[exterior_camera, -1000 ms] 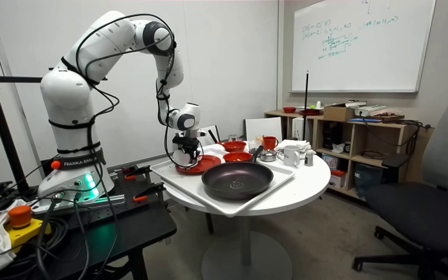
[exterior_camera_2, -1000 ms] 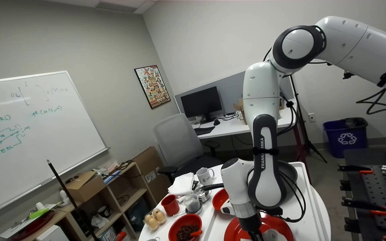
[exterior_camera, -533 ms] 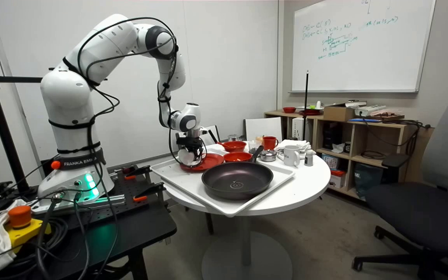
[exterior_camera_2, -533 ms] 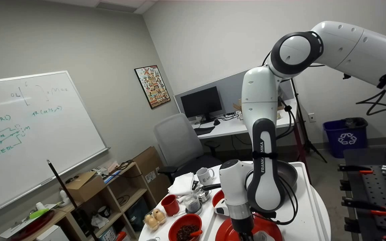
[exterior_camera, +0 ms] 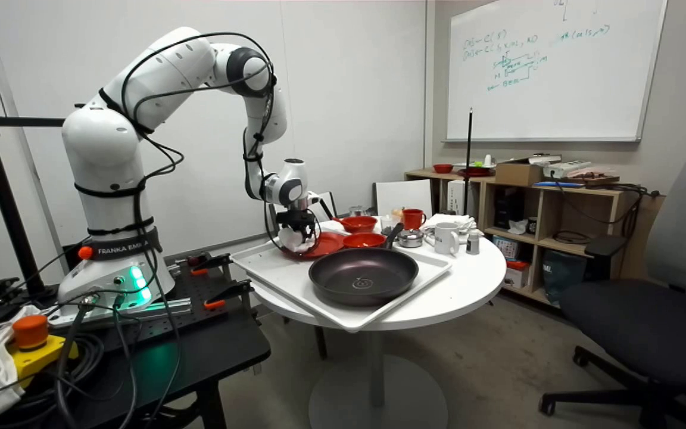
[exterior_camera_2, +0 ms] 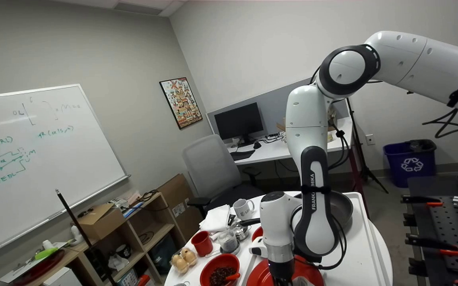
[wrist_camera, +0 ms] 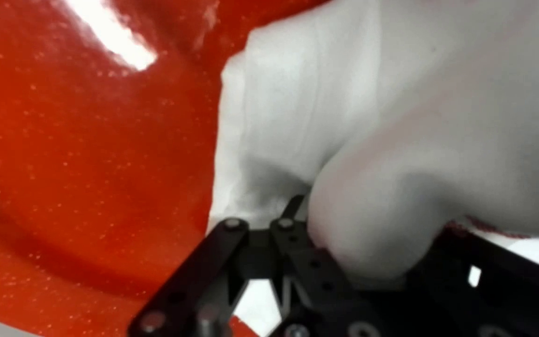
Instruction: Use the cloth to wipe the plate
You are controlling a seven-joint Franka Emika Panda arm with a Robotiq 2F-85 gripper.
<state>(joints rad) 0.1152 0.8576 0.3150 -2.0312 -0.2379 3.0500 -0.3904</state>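
Note:
The plate [exterior_camera: 329,243], wide, shallow and red, lies on the white tray [exterior_camera: 271,268] in both exterior views; it fills the left of the wrist view [wrist_camera: 87,187] and is partly cut off in an exterior view [exterior_camera_2: 312,273]. My gripper [exterior_camera: 296,229] is low over the plate, shut on the white cloth [exterior_camera: 295,240]. In the wrist view the bunched cloth [wrist_camera: 414,140] bulges over the gripper [wrist_camera: 304,208] and hides one finger and the fingertips. A folded part of the cloth rests against the plate. The cloth shows only at the bottom edge in an exterior view [exterior_camera_2: 301,282].
A black pan [exterior_camera: 364,277] stands on the tray's near part, beside the plate. A small red bowl [exterior_camera: 364,240] is close by the plate. A red bowl of dark beans [exterior_camera_2: 220,270], a red mug [exterior_camera_2: 202,243], eggs [exterior_camera_2: 184,260] and a white mug [exterior_camera_2: 243,208] stand around the tray.
My gripper with the cloth has moved a short way across the tray. The plate has slid with it in the same direction, closer to the red bowls.

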